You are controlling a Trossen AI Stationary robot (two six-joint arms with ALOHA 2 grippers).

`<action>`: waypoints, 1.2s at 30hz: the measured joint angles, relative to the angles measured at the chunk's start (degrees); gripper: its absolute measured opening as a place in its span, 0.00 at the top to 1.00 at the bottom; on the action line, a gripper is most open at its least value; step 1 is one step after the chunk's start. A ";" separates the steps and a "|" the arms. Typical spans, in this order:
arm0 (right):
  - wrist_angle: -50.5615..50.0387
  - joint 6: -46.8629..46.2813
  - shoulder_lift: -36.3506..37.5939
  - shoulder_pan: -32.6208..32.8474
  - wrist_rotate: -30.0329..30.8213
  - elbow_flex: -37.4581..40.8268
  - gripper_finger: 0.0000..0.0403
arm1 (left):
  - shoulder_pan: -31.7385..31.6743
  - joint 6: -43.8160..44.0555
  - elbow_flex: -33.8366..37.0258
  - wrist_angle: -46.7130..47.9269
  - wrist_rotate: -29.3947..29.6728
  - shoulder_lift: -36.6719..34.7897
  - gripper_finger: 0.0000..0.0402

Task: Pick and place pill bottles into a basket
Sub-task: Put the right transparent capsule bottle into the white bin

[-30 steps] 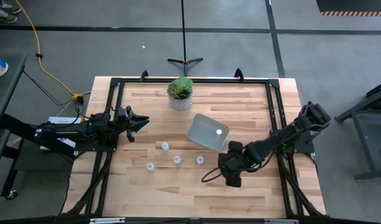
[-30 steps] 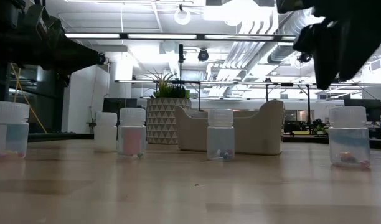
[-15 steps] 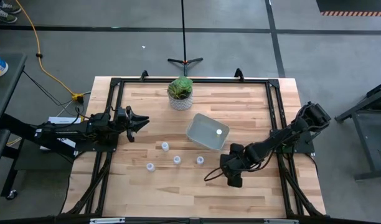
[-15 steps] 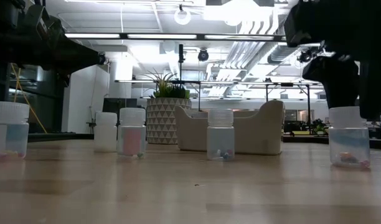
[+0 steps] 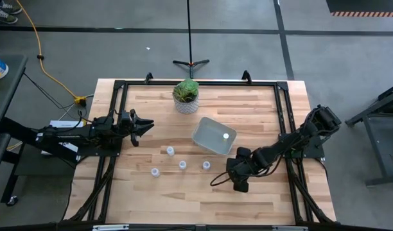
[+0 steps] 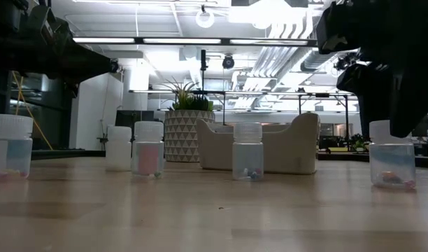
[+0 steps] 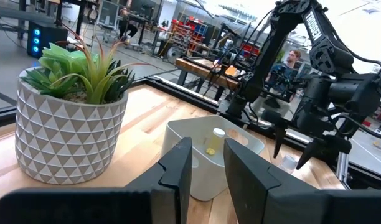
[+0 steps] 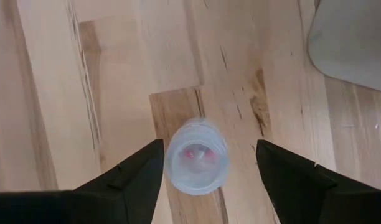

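Right gripper (image 8: 206,163): it hangs straight above one pill bottle (image 8: 196,156), fingers spread wide to either side of the cap, touching nothing.
Change in the right gripper: a second ago it sat higher and off to one side of this bottle in the low view; it now stands directly over the cap (image 6: 389,130), dropped close to it.
Meaning for the task: the approach looks finished; the judgement is that a short descent and a squeeze come next, then a carry to the basket.
Target bottle: upright on the wooden table (image 5: 261,199), near the front right, a little apart from the basket's corner.
Basket (image 5: 213,136): at mid table, tilted relative to the table edges, with one bottle (image 5: 226,135) already inside, so one of the six seems done.
Other bottles: four stand in a loose cluster left of the gripper, at (image 5: 206,165), (image 5: 182,164), (image 5: 170,151) and (image 5: 155,172), all upright and unmoved over the last second.
Left gripper (image 5: 145,124): parked at the left table edge, unmoved, its fingers parted with a narrow gap and empty.
Plant pot (image 5: 185,97): white patterned, behind the basket near the far edge, well clear of the working path.
Risk: the bottle is small and light, so an off-centre close could tip it.
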State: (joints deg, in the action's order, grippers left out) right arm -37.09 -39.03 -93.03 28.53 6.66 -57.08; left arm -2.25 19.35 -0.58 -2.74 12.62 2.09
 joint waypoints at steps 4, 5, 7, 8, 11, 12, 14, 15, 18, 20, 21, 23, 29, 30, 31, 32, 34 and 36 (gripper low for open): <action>-0.13 0.42 0.00 0.00 -0.84 0.00 0.46 | 0.00 -0.01 0.01 0.00 0.02 0.00 0.68; -0.13 0.43 0.00 0.00 -1.29 0.00 0.48 | -0.01 -0.02 0.00 0.00 0.02 0.00 0.68; -0.13 0.42 0.00 0.00 -1.61 -0.02 0.52 | 0.00 -0.02 0.01 0.00 0.03 0.00 0.68; -0.09 0.42 0.00 0.00 -1.62 -0.02 0.55 | 0.00 -0.02 0.00 0.00 0.04 0.00 0.68; 0.37 -0.11 0.00 -0.04 -1.62 -0.02 0.62 | -0.01 -0.02 0.00 0.00 0.07 0.00 0.68; 0.81 -0.79 0.00 -0.10 -1.61 -0.02 0.64 | 0.01 -0.02 0.01 0.00 0.07 0.00 0.68; 1.79 -1.89 0.00 -0.41 -1.62 -0.08 0.68 | -0.01 -0.02 0.01 0.00 0.09 0.00 0.68; 2.05 -2.32 0.00 -0.62 -1.64 -0.31 0.69 | -0.01 -0.02 0.00 0.00 0.09 0.00 0.68; 3.73 -1.93 0.00 -1.76 -1.70 -2.06 0.69 | 0.01 -0.02 0.02 0.00 0.16 0.00 0.68; 5.30 -0.18 -0.01 -2.85 -1.65 -4.20 0.67 | -0.01 -0.02 0.00 0.00 0.20 0.00 0.68; 6.01 1.05 -0.02 -3.39 -1.24 -5.64 0.65 | 0.01 -0.02 0.02 -0.02 0.20 0.00 0.68; 6.78 4.26 0.00 -4.61 1.03 -8.76 0.63 | 0.01 -0.02 0.00 0.00 0.20 0.00 0.68; 3.73 14.49 0.03 -9.74 10.77 -15.35 0.66 | 0.01 -0.02 0.00 -0.01 0.17 0.01 0.68; 2.42 15.24 0.04 -10.93 10.86 -15.38 0.67 | -0.01 -0.02 0.00 -0.02 0.17 0.02 0.68; 0.80 15.32 0.04 -12.27 10.53 -15.30 0.68 | 0.01 -0.02 0.02 -0.02 0.17 0.02 0.68; -1.07 15.06 0.02 -13.65 9.70 -15.20 0.68 | 0.00 -0.02 0.00 -0.02 0.17 0.02 0.68; -5.04 14.23 -0.32 -16.21 7.55 -15.15 0.68 | 0.01 -0.02 0.02 -0.02 0.17 0.02 0.68; -7.63 14.08 -0.65 -18.37 5.86 -15.15 0.66 | -0.01 -0.02 0.01 -0.02 0.17 0.02 0.68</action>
State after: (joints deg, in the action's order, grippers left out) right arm -44.72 -24.95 -93.69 10.16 12.52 -72.23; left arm -2.26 19.33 -0.57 -2.76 12.80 2.11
